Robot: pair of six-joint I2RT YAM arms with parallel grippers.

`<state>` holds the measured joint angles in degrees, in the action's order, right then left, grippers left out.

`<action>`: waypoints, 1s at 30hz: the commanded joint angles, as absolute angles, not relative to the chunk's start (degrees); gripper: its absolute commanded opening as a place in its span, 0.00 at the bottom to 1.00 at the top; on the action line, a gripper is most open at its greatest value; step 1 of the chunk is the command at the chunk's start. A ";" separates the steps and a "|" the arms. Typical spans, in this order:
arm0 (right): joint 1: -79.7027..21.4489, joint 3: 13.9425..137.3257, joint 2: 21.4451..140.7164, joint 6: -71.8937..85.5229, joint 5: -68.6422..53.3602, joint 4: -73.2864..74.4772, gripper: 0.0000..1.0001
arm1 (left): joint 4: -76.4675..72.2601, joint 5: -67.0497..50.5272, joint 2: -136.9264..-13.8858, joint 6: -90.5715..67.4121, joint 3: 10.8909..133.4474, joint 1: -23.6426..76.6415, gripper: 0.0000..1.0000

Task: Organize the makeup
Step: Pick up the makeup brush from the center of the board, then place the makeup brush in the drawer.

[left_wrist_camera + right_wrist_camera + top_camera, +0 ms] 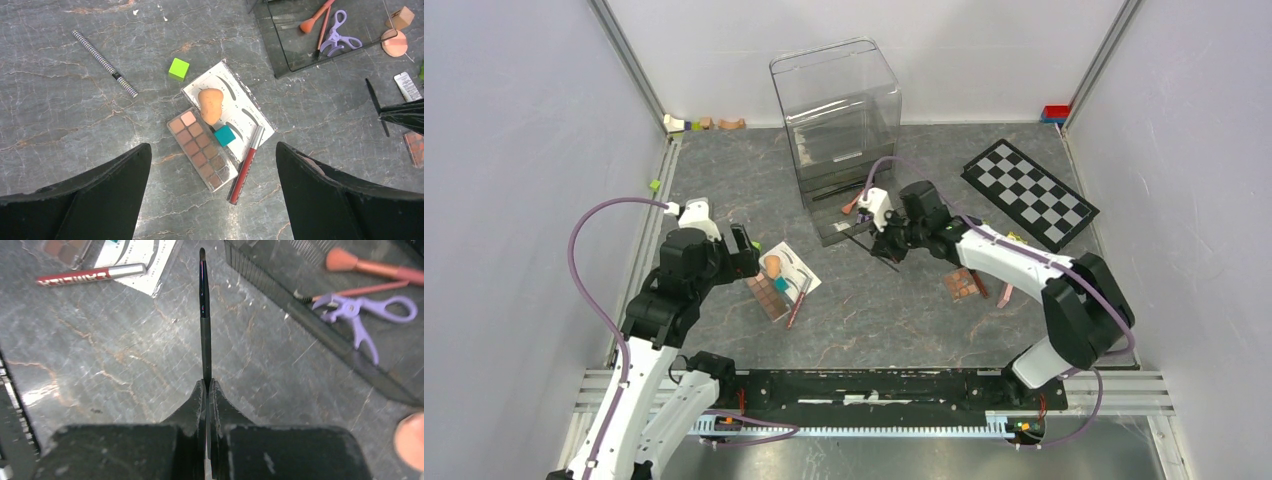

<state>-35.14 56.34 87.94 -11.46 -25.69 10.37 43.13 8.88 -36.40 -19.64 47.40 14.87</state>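
My left gripper (pixel 212 146) is open and empty, hovering above a brown eyeshadow palette (pixel 202 150), a peach sponge (pixel 210 104) on the white eyebrow card (pixel 235 100), and a red lip tube (pixel 246 165). My right gripper (pixel 207 385) is shut on a thin black brush (pixel 204 315), held above the table near the front of the clear container (pixel 834 130). Its tray holds lilac scissors (pixel 367 312) and a peach-tipped brush (pixel 360 265). A checkered pencil (pixel 104 62) lies left. A second palette (pixel 964 285) lies by the right arm.
A green cube (pixel 178 69) and a teal cube (pixel 225 135) sit among the makeup. A checkerboard (pixel 1029 192) lies at the back right. A pink round compact (pixel 394 42) and a white tube (pixel 407 86) lie beside the tray. Small items line the back left corner (pixel 694 123).
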 commanded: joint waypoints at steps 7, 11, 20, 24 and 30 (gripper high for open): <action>-44.83 62.43 91.86 -45.44 -10.34 8.22 0.00 | 40.77 9.01 -36.13 -20.57 47.29 14.68 1.00; -45.66 67.77 93.75 -52.73 -3.67 11.07 0.00 | 40.77 8.82 -36.45 -20.56 47.29 14.68 1.00; -46.77 67.95 96.39 -75.42 9.05 5.95 0.01 | 40.74 8.82 -36.72 -20.52 47.23 14.68 1.00; -46.61 71.29 100.88 -79.98 12.98 7.27 0.00 | 40.70 8.87 -36.57 -20.48 47.21 14.68 1.00; -46.17 73.70 105.56 -78.61 11.92 3.68 0.03 | 40.78 8.98 -36.30 -20.57 47.20 14.67 1.00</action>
